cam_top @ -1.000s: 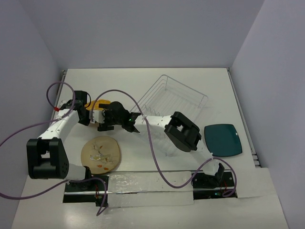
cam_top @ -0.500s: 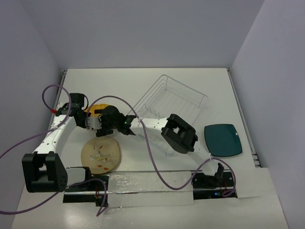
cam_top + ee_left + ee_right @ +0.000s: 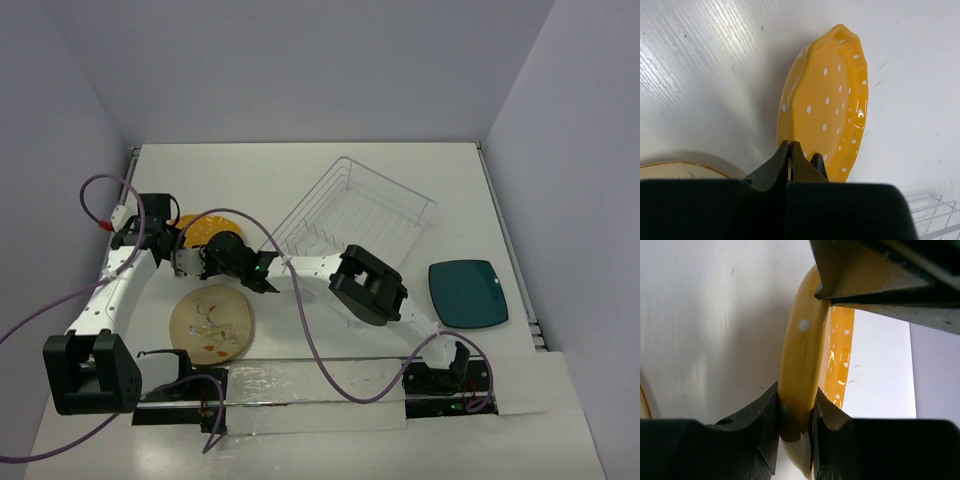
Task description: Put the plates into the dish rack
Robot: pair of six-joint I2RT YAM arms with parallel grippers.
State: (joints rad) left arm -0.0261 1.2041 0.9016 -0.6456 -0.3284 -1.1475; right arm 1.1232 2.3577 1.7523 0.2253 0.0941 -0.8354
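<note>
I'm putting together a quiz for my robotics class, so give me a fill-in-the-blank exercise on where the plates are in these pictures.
The right gripper pinches the rim of the dotted plate, whose colour is ____.
The teal plate lies on the table to the ____ of the dish rack.
The number of plates standing in the rack is ____.
Missing words: yellow; right; zero.
</note>
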